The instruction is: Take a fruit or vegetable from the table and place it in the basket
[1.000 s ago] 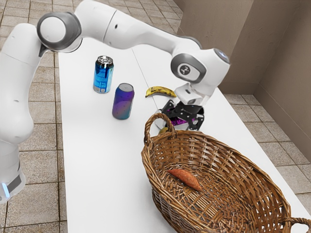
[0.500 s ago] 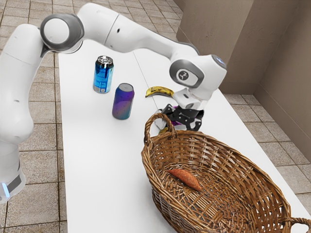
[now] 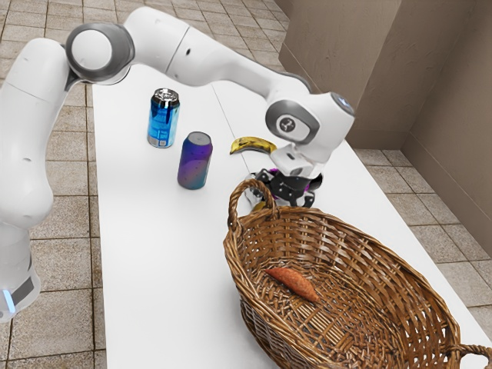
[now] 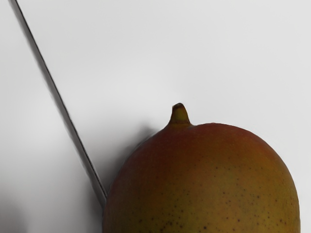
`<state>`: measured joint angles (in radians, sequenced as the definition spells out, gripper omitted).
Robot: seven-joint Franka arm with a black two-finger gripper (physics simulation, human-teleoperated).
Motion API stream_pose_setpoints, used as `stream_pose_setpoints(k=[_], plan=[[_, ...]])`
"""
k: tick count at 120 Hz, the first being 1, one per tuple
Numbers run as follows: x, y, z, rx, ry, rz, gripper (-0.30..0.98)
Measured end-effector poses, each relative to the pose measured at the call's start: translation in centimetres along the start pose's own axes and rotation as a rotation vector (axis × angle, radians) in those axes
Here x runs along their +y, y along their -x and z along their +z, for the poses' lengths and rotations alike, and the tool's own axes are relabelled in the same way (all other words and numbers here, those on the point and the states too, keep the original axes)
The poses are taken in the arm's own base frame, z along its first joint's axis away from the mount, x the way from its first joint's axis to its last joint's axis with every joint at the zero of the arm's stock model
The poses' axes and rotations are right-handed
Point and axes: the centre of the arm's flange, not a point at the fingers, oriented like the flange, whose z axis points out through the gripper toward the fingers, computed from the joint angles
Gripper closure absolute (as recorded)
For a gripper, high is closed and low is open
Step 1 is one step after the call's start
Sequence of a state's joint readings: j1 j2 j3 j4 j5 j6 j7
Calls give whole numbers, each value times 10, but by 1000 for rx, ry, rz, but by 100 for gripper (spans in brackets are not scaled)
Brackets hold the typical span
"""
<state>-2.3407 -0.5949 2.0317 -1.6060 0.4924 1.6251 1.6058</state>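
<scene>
Mango (image 4: 204, 184) under my gripper (image 3: 285, 197), beyond the wicker basket's (image 3: 361, 247) eleven-o'clock end, exterior view. Grip: cannot tell. I should centre on its girth, squeeze evenly, lift straight.

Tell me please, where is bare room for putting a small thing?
Free: the white table between the purple can, the basket and the table edge at the exterior view's left. Crowded: the handle nearest the banana, where mango and arm bunch.

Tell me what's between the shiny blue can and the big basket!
The purple can stands on the table between the blue can and the basket. The exterior view shows that.
</scene>
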Motion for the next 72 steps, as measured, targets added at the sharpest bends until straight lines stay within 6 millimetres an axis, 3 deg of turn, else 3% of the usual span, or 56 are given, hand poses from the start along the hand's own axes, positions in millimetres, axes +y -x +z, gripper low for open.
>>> stream_pose_setpoints(k=[24, 72], plan=[[-1, -1, 5, 5, 4, 6, 3], [-1, 5, 9, 16, 2, -1, -16]])
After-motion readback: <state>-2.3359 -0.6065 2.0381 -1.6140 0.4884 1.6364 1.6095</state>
